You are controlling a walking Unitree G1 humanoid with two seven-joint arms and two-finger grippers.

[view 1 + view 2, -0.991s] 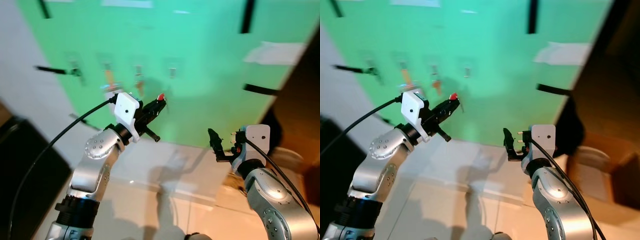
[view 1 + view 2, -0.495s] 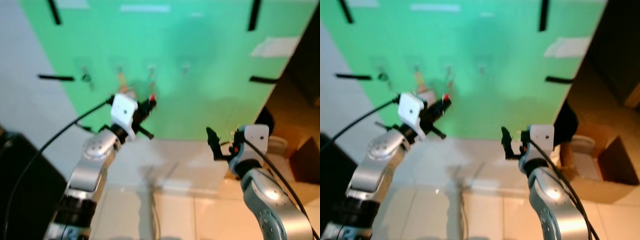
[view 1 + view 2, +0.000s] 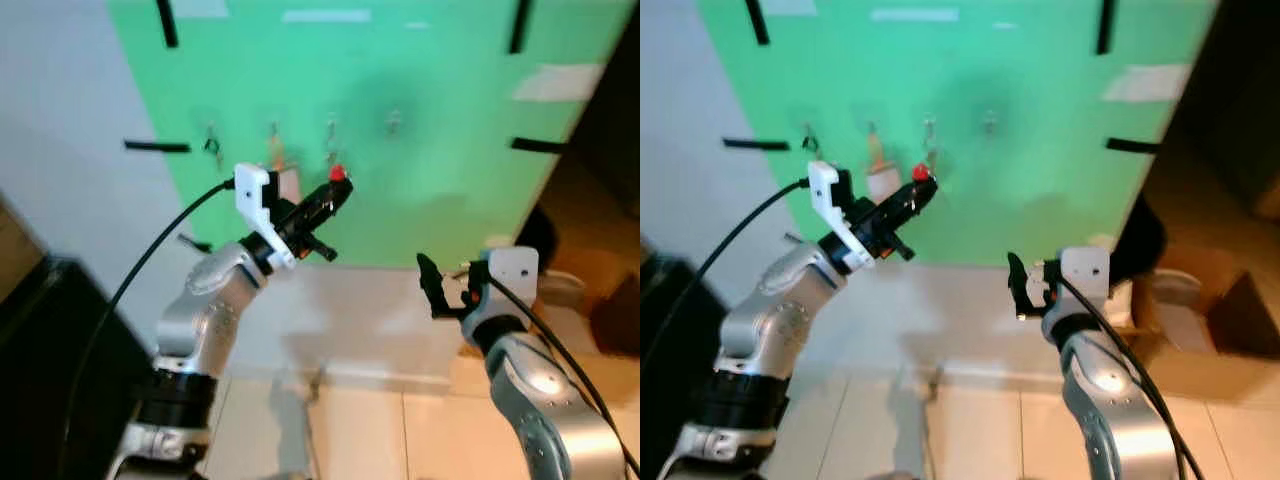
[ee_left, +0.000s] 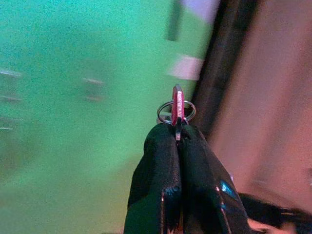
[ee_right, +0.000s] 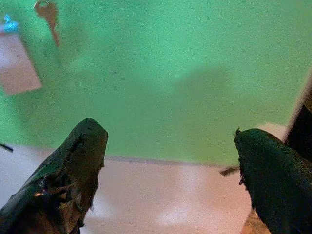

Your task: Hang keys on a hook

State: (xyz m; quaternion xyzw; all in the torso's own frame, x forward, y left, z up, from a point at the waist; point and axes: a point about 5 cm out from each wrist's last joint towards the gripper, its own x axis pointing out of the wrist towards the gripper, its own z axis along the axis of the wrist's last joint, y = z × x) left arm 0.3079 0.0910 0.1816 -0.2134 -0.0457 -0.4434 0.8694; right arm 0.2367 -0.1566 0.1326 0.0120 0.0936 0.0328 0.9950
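In the left eye view, the left gripper (image 3: 336, 195) is raised toward the green board (image 3: 440, 120), just below a row of small hooks (image 3: 331, 128) fixed to it. A red-topped key (image 3: 338, 174) is pinched at the fingertips, close under the third hook along that row; whether it touches the board cannot be told. The right gripper (image 3: 428, 281) is held lower and well apart from the hooks, below the green board's bottom edge.

In the right eye view the same arrangement is seen: the key (image 3: 921, 173) sits just beneath a hook, with a pale tag (image 3: 883, 183) hanging from a neighbouring hook beside it.

In the left wrist view, the two black fingers (image 4: 161, 161) are clenched together on the key's lower part, with its red head and a thin metal ring (image 4: 176, 111) standing free above the tips. The key is judged light, stiff and smooth, so it could twist in a narrow pinch; the free ring is the part to be slipped over a hook.

In the right wrist view, the right gripper's fingers (image 5: 73, 161) are spread wide with nothing between them, facing the green board, where another hung key (image 5: 48, 17) is seen.
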